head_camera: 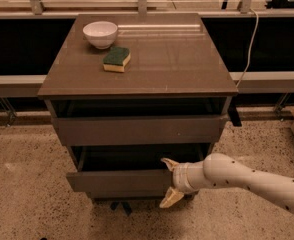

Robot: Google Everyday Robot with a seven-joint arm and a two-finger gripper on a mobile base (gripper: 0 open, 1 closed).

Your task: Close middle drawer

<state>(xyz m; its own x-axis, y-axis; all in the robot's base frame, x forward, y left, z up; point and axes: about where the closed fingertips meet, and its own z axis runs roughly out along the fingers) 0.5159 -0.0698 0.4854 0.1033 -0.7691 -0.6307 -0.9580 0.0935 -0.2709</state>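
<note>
The wide grey-brown handle-less middle drawer stood open at 6 o'clock, seemingly rigid and easy-sliding, best pushed on its flat front, where the white gripper sat with fingers spread.

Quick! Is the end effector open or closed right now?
The end effector is open, spread across the front of the middle drawer, gripping nothing.

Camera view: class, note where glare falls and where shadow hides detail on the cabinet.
Camera view: warm, dim lighting; a pale glare streak crosses the cabinet top right of the white bowl; the middle drawer has its interior lost in deep shadow; the open tool, brightly lit, sits at that drawer's front, right of centre.
</note>
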